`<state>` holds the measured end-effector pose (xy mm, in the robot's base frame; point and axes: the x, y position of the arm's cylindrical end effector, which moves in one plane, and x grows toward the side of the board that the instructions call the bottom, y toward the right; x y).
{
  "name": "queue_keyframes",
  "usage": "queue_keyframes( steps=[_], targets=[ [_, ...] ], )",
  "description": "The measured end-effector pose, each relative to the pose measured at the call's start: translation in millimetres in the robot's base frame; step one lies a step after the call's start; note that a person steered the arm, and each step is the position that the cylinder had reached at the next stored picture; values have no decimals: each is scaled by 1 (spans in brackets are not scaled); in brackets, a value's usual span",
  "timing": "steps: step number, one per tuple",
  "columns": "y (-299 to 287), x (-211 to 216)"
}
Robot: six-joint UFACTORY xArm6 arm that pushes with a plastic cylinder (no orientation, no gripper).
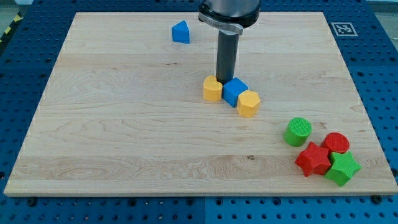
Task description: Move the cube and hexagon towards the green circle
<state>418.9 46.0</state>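
Pale wooden board (124, 137) sits on a blue perforated table (385, 74), with a small black-and-white marker tag (342, 28) at the board's top right corner and a blue triangular block (181, 32) alone near the view's top. My tip (225, 79), a bare dark rod with nothing clamped, stands just behind the blue cube (234, 91), which is touching the yellow heart-shaped block (212, 89) on its left and the yellow hexagon block (249, 103) on its lower right. Green circle block (298, 131) lies well apart toward the view's lower right, beside a red circle block (336, 142), red star block (314, 159) and green star block (342, 168).
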Motion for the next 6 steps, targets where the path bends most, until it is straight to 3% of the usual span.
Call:
queue_keyframes(
  steps=[3,5,6],
  targets=[
    [95,12],
    [85,17],
    [52,12]
  ],
)
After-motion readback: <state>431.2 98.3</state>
